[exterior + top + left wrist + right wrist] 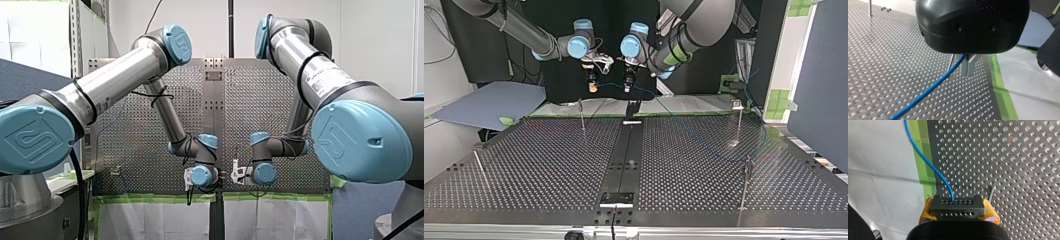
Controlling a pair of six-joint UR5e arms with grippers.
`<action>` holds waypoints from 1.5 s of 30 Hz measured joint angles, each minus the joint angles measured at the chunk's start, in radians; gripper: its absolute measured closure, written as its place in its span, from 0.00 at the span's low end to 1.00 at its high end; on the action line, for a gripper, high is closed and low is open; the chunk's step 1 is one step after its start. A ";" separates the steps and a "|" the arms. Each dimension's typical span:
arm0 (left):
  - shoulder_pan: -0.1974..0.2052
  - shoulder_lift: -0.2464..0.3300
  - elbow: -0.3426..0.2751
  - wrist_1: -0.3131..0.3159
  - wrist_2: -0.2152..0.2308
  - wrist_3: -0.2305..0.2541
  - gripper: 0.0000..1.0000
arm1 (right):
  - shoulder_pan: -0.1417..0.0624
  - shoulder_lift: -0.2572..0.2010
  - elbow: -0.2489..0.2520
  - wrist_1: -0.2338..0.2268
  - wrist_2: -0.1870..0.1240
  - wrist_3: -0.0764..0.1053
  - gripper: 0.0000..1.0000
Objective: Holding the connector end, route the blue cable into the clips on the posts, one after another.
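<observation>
Front view: looking from behind and between both arms (120,75) at the upright grey perforated metal panel (130,150), well back.
Top view: facing the arms from across it, high.
Left wrist view: hanging close behind my left arm's black gripper (959,66).
Right wrist view: sitting close behind my right arm's yellow-padded gripper (958,211) clamping the black rectangular connector (958,205).
Shared: both wrist views are catching the thin blue cable (930,90).

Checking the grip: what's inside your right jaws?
The connector, clamped between yellow pads, with the cable leaving its face. Its lower end is covered by my right gripper.
</observation>
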 joint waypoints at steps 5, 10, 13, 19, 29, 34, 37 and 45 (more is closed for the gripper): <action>-0.051 -0.046 0.049 -0.048 -0.044 -0.012 1.00 | -0.016 -0.038 0.044 -0.031 -0.003 0.009 1.00; -0.085 -0.071 0.099 -0.073 -0.065 -0.037 1.00 | -0.045 -0.054 0.091 -0.062 -0.013 0.010 1.00; -0.089 -0.073 0.128 -0.070 -0.078 -0.042 1.00 | -0.073 -0.055 0.119 -0.085 -0.031 -0.008 1.00; -0.092 -0.074 0.181 -0.048 -0.104 -0.043 1.00 | -0.137 -0.055 0.161 -0.104 -0.077 -0.035 1.00; -0.096 -0.074 0.212 -0.051 -0.109 -0.039 1.00 | -0.232 -0.055 0.170 -0.139 -0.091 -0.030 1.00; -0.098 -0.085 0.219 -0.044 -0.101 -0.040 1.00 | -0.275 -0.055 0.170 -0.153 -0.091 -0.037 1.00; -0.103 -0.104 0.236 -0.054 -0.101 -0.039 1.00 | -0.289 -0.055 0.170 -0.157 -0.091 -0.044 1.00; -0.122 -0.161 0.296 -0.094 -0.109 -0.044 1.00 | -0.313 -0.054 0.169 -0.170 -0.112 -0.075 1.00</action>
